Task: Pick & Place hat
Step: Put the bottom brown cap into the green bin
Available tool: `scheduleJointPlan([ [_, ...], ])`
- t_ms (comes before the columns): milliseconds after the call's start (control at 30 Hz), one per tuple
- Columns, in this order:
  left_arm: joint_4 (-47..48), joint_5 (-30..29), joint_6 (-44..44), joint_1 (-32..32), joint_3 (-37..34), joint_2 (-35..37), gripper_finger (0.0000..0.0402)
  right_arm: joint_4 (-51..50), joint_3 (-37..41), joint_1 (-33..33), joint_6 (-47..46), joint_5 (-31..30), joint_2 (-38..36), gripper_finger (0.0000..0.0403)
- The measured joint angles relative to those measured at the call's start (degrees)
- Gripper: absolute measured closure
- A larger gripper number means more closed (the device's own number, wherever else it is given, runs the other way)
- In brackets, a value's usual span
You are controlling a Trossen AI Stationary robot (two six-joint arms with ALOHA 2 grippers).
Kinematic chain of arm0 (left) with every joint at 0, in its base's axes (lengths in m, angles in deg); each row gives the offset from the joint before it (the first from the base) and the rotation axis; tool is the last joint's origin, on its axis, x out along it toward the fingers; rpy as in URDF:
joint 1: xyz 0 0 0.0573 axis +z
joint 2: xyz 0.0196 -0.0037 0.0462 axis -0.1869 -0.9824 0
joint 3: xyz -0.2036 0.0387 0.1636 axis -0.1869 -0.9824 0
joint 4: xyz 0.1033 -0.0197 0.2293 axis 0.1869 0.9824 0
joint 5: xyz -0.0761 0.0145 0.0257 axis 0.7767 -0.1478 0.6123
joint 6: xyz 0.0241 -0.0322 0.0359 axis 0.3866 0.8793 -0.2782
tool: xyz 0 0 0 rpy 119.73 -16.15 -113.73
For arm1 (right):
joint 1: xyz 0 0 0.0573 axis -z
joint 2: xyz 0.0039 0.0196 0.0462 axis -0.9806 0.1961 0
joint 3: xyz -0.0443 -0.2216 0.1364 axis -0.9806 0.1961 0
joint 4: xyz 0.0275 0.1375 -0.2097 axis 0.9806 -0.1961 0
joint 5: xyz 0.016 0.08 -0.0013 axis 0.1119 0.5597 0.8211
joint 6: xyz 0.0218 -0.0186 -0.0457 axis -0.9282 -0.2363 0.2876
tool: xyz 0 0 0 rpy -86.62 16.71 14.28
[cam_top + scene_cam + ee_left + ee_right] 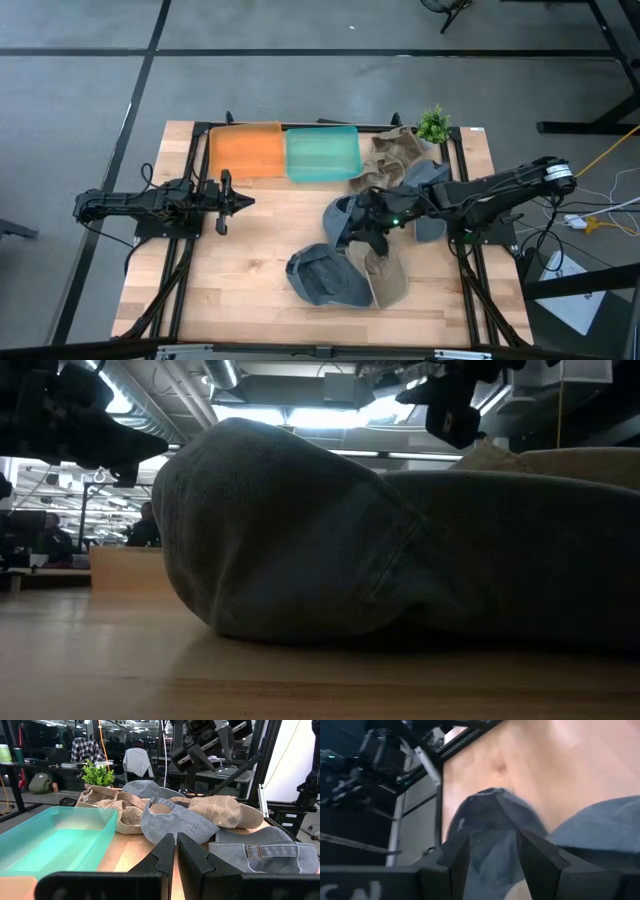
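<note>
Several caps lie heaped on the right half of the wooden desk (250, 250). One blue denim cap (345, 218) sits at the left edge of the heap, directly under the right end effector (365, 232). In the right wrist view the two dark fingers (457, 862) stand spread with a second denim cap seen between and beyond them; whether they press the cloth cannot be made out.

This second denim cap (325, 278) lies nearer the desk's front edge, touching a tan cap (388, 280) beside it. More tan caps (392, 158) are piled toward the back right corner, next to a small green plant (434, 124).

Two shallow bins stand side by side at the back edge, touching: an orange bin (246, 150) and a teal bin (322, 152). Both hold nothing that can be seen.

The left end effector (232, 201) hovers over bare wood at the left, well apart from the caps, its fingers (162, 857) pressed together.

The low view is almost filled by the front denim cap (300, 550), which hides most of the desk behind it. The right arm covers part of the heap in the high view.
</note>
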Motion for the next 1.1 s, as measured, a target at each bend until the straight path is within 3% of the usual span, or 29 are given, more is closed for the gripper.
scheduleJointPlan([
  [233, 0.00, 0.00, 0.00, -0.01, 0.00, 0.02, 0.0384, -6.02, -0.12, -0.07, -3.43, 10.72, -0.02, 0.0244],
  [467, 0.00, 0.00, 0.00, 0.00, 0.02, 0.00, 0.0384, -17.95, -0.12, -3.22, -4.18, 14.96, -0.04, 0.0244],
  [667, 0.00, 0.00, 0.00, -0.02, 0.01, 0.01, 0.0384, -28.89, -0.12, -8.74, -10.85, 11.92, -0.04, 0.0244],
  [900, 0.00, 0.00, 0.00, 0.00, 0.01, 0.02, 0.0384, -43.57, -0.10, -14.05, -23.84, 2.81, -0.07, 0.0244],
  [1100, 0.00, 0.00, 0.00, -0.01, 0.02, 0.02, 0.0384, -43.71, 1.81, -16.94, -29.17, -3.18, -0.13, 0.0244],
])
